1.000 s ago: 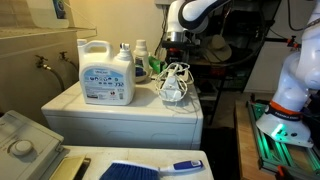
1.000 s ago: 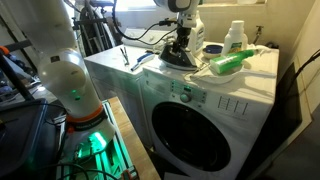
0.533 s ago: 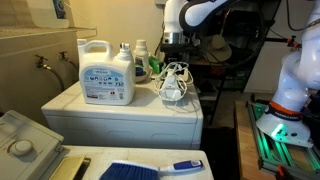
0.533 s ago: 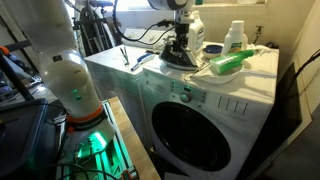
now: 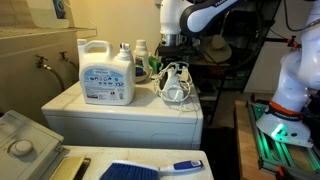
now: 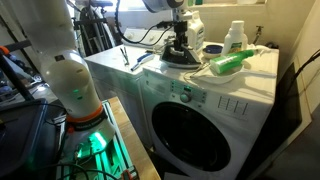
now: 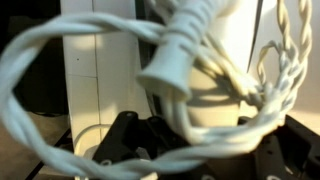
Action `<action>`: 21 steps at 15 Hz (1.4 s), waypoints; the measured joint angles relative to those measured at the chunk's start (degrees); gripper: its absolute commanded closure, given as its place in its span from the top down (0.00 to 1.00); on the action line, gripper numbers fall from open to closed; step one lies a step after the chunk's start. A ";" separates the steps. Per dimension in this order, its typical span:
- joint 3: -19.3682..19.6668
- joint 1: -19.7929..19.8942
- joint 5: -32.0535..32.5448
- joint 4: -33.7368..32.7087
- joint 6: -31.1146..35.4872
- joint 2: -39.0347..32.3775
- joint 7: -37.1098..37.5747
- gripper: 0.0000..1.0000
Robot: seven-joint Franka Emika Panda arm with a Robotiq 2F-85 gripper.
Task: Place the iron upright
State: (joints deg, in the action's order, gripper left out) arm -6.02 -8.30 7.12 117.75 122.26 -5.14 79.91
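Exterior view: washer (image 5: 120, 128) top is seen almost level, from mid distance, jug (image 5: 106, 75) nearest
Exterior view: washer (image 6: 250, 110) is seen from above, facing its door corner
Wrist view: held very close, filled by cord (image 7: 170, 70)
Shared: washer top, iron (image 5: 175, 88)

The detergent jug (image 5: 107, 72) stands on the washing machine (image 5: 120, 108). In an exterior view the iron (image 5: 176, 86) sits right of the jug, and small bottles (image 5: 140, 58) stand behind the jug's right side.

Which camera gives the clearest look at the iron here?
An exterior view shows the iron whole and bright, cord looped over it. In an exterior view the iron is small and dark. The wrist view shows mostly blurred cord.
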 measured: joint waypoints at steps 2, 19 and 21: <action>-0.17 -0.53 1.06 -0.43 0.02 -0.29 0.33 0.06; -3.73 -8.02 35.86 -1.24 -12.98 -1.88 18.90 0.01; -4.44 -8.84 40.43 -1.81 -16.09 -3.11 21.63 0.01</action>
State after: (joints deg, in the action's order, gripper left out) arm -10.46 -17.14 47.55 115.94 106.17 -8.25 101.54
